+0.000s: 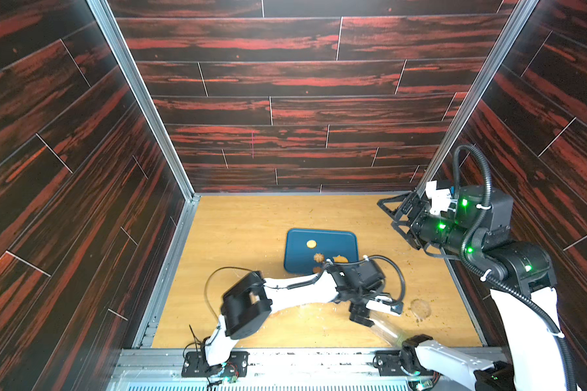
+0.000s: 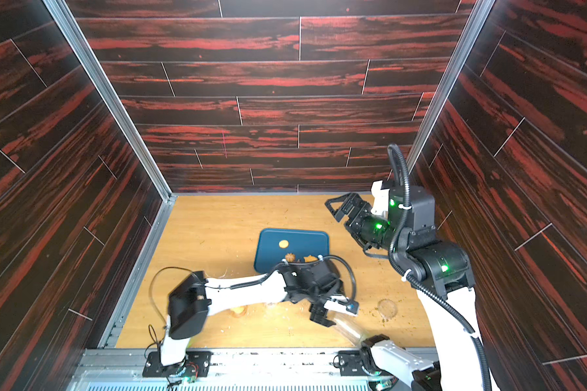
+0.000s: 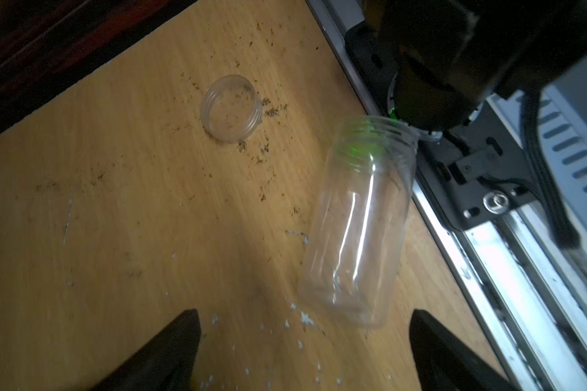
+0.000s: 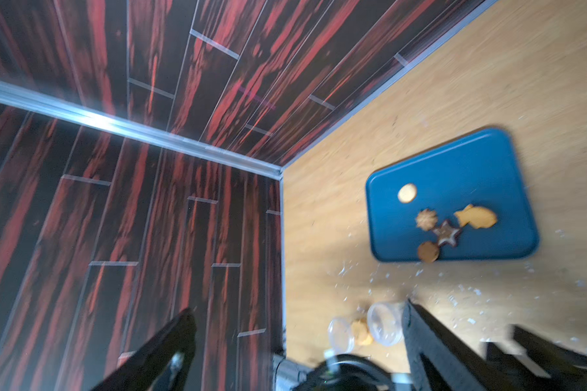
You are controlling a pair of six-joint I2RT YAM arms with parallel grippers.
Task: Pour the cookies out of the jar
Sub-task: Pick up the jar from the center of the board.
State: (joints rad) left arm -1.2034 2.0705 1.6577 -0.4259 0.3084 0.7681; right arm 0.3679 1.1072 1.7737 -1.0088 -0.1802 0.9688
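A clear, empty jar (image 3: 356,230) lies on its side near the table's front edge, also seen in a top view (image 1: 385,330). My left gripper (image 3: 304,338) hovers just short of its base, open, with nothing between its fingers; both top views show it there (image 1: 380,315) (image 2: 336,315). Several cookies lie on the blue tray (image 4: 471,169): a round yellow one (image 4: 407,193), a fish shape (image 4: 476,216), a dark star (image 4: 448,233). My right gripper (image 1: 388,216) is raised at the back right, open and empty, facing the wall corner in its own wrist view (image 4: 299,311).
The jar's clear lid (image 3: 231,108) lies on the wood among crumbs, right of the jar (image 1: 420,308). A second small clear container (image 4: 363,328) lies on its side under my left forearm with an orange cookie inside. The metal rail (image 3: 488,257) runs right beside the jar.
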